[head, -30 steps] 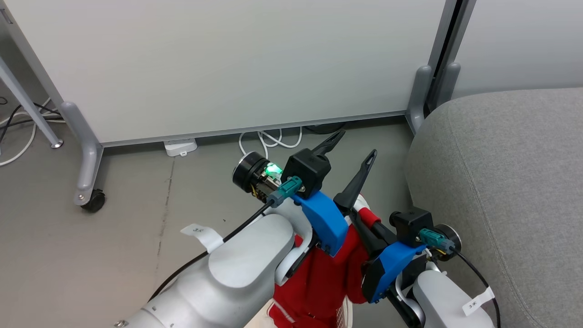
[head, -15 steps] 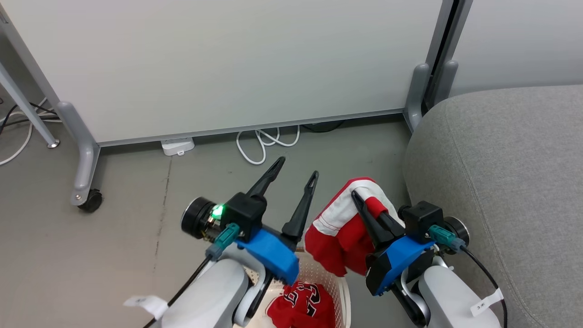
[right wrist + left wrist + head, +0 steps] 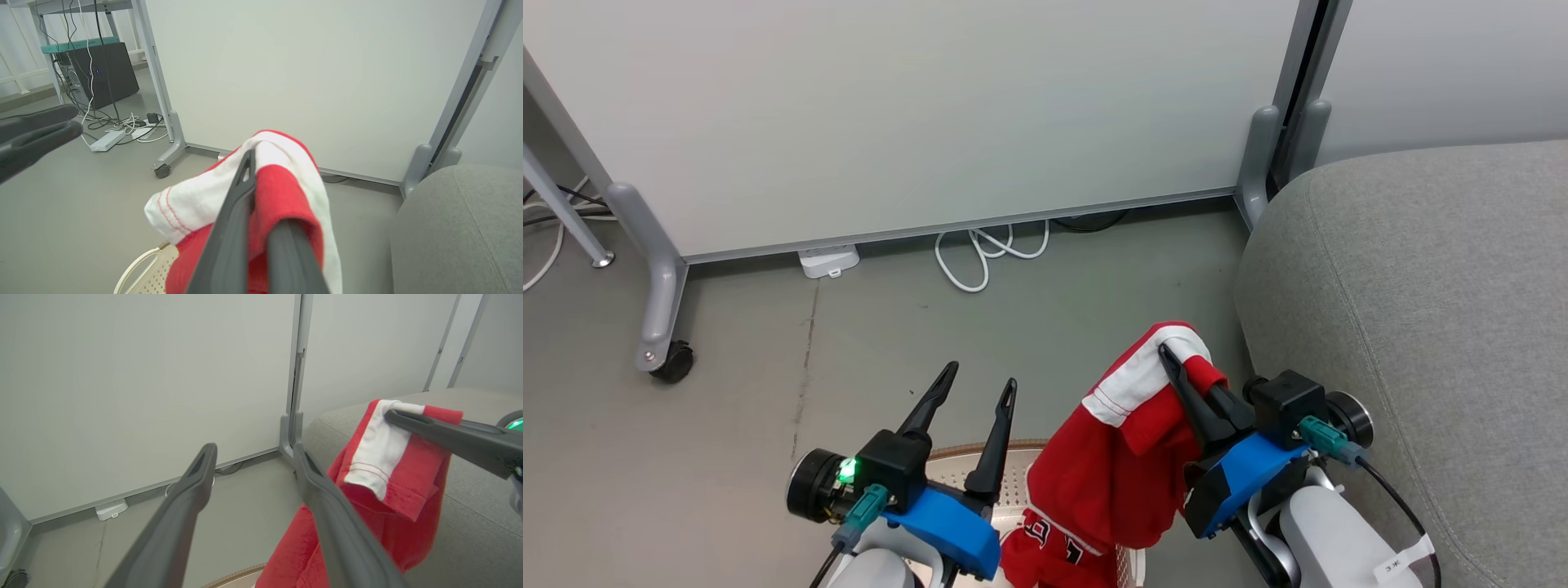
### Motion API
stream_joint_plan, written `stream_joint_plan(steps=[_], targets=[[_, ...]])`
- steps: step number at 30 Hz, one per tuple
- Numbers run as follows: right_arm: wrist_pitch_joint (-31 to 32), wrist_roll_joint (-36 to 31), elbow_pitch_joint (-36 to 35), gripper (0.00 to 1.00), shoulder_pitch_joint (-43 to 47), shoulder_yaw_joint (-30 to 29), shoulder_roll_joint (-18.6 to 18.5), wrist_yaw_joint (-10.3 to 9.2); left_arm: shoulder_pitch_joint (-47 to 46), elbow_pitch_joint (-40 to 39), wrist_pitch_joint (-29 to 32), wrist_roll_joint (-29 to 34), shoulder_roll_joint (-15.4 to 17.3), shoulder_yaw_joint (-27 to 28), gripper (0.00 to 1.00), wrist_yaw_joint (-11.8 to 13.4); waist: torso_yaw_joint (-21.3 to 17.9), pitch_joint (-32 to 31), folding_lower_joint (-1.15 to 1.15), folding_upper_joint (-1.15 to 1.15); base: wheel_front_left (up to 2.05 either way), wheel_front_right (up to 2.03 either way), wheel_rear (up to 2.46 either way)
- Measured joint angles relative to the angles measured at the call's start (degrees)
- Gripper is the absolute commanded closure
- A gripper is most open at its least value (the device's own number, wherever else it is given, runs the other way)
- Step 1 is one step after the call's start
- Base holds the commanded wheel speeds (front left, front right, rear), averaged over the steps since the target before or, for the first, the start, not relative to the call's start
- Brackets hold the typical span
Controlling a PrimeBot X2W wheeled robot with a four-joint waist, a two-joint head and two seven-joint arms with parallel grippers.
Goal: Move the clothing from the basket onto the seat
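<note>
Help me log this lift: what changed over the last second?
The left gripper, open and empty, drew back down and left in the head view, away from the red garment, and is now above the basket rim. The right gripper stayed shut on the garment's white-trimmed end, holding it up beside the seat; the lower end still hangs over the basket.

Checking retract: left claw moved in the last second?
Yes. Left claw drew back toward the robot; tips now well below the white cable coil, in head view.

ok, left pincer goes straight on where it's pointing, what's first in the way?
Looks free nearby: the left pincer points over bare floor at the white partition panel, likely met first, near its grey post. Depth is unclear.
</note>
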Motion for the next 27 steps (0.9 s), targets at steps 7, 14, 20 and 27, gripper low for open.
stream_joint_plan(steps=[7, 14, 20, 27], targets=[[0.0, -0.9, -0.6, 1.00, 0.8, -1.1, 0.0, 0.00, 3.3, -1.3, 0.0, 3.1, -1.0, 5.6, 0.00, -1.3, -0.3, 0.3, 0.00, 0.00, 0.00, 0.00, 0.00], [0.1, -1.2, -0.9, 1.00, 0.8, -1.7, 0.0, 0.00, 4.0, -1.7, 0.0, 5.8, -2.6, 8.8, 0.00, -3.0, -0.6, 0.6, 0.00, 0.00, 0.00, 0.00, 0.00], [0.1, -1.1, -1.1, 1.00, 0.9, -1.9, 0.0, 0.00, 4.2, -1.8, 0.0, 7.4, -3.8, 10.5, 0.00, -4.1, -1.9, 0.9, 0.00, 0.00, 0.00, 0.00, 0.00], [0.1, -0.7, -1.9, 1.00, 0.9, -1.9, 0.0, 0.00, 4.2, -1.8, 0.0, 8.8, -4.6, 11.7, 0.00, -5.4, -5.0, 1.5, 0.00, 0.00, 0.00, 0.00, 0.00]])
